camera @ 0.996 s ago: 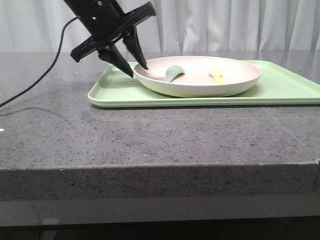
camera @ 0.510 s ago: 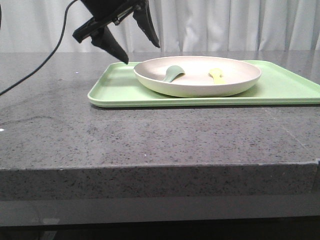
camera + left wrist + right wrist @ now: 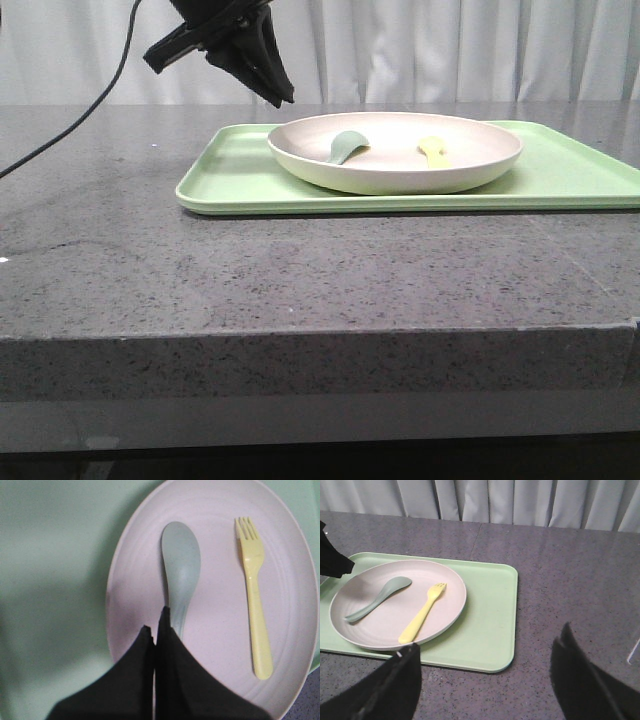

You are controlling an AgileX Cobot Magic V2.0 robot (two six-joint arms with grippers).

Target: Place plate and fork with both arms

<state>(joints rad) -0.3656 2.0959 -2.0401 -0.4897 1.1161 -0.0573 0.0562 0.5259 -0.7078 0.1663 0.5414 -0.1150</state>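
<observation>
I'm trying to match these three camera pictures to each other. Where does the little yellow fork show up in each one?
Front view: the fork lies on the right half of the plate, seen almost edge-on.
Left wrist view: the fork is at the right, prongs toward the top.
Right wrist view: the fork lies near the plate's middle.
Shared landmark: the grey-green spoon lies beside it on the plate in all three.

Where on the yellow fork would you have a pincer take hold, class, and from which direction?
Grip the fork at mid-handle, coming straight down from above. It lies flat in the plate, its slim straight handle clear of the grey-green spoon beside it, so fingers could close across its narrow width. The raised rim probably blocks a sideways approach.
</observation>
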